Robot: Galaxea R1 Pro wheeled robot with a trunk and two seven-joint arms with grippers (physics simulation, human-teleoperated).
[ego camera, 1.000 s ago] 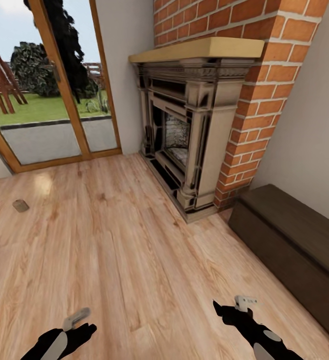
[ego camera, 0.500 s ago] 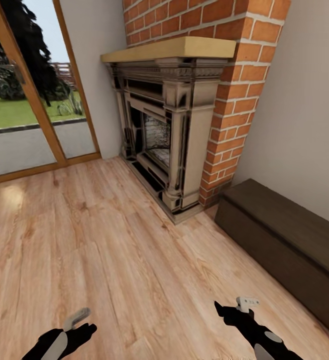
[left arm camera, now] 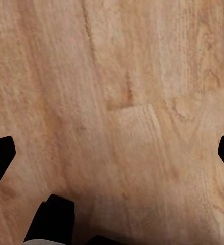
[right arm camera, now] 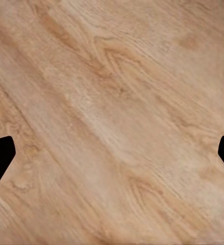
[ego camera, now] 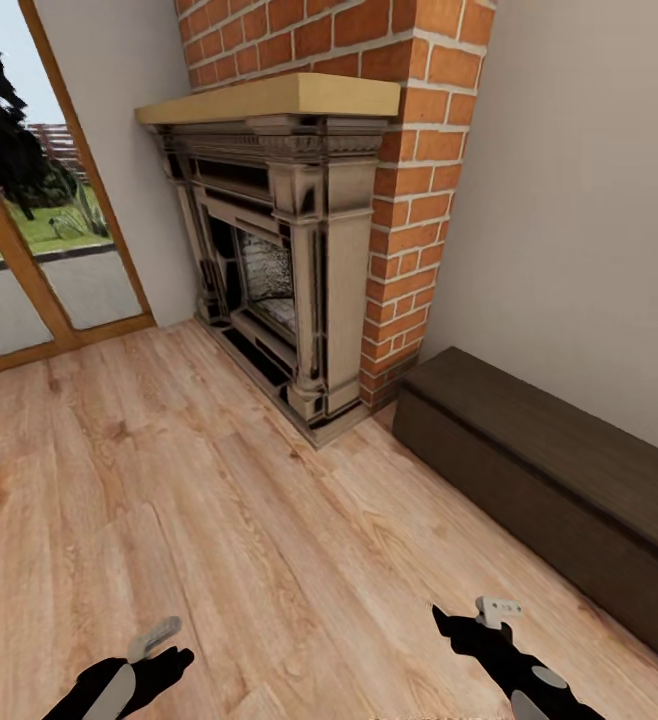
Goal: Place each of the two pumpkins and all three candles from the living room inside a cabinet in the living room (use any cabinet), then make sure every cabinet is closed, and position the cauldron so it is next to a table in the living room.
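Turning right has swung my view toward the shut cabinet [ego camera: 559, 470]; left gripper [left arm camera: 112, 153] and right gripper [right arm camera: 112, 153] are spread wide and empty, nothing stowed yet.

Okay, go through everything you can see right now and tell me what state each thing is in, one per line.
Long low dark-brown wooden cabinet: closed, front flush, nothing on top.
Ornate dark fireplace: unlit, no flames.
Wood-framed glass door: appears shut.
Left gripper: open, empty, over the wooden floor.
Right gripper: open, empty, over the floor.
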